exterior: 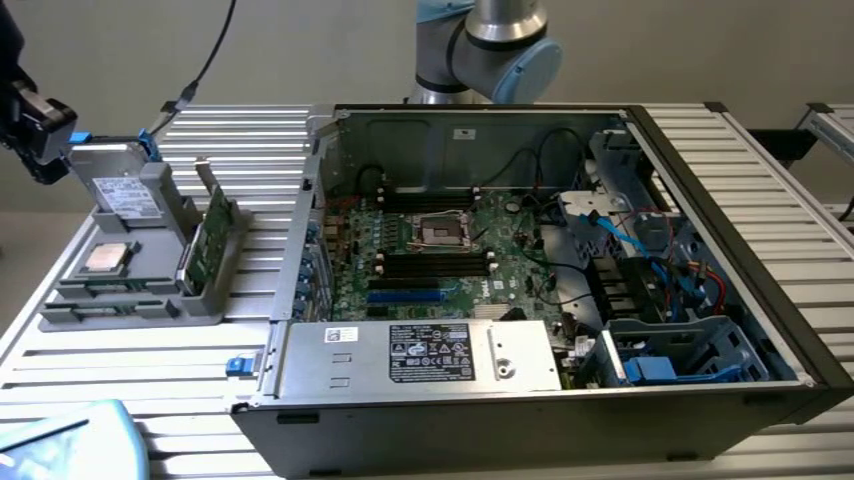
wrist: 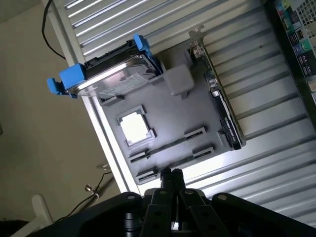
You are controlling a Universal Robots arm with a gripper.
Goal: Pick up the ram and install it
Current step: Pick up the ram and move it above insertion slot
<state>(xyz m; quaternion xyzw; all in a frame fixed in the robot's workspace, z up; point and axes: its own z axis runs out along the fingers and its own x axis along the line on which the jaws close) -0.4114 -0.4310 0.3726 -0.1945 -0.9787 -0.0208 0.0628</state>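
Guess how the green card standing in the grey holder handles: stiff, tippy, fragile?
The green card looks like a rigid board, so probably stiff and light. It stands on edge in the grey holder, so a sideways push may tilt it. Exposed parts on its face suggest it is fragile; edges seem safer to grip.

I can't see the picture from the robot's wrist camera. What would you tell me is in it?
The robot's shut pincer hangs above the edge of a grey parts tray on a ribbed metal table. The tray holds a hard drive in a blue carrier, a square processor chip and a circuit card standing on edge.
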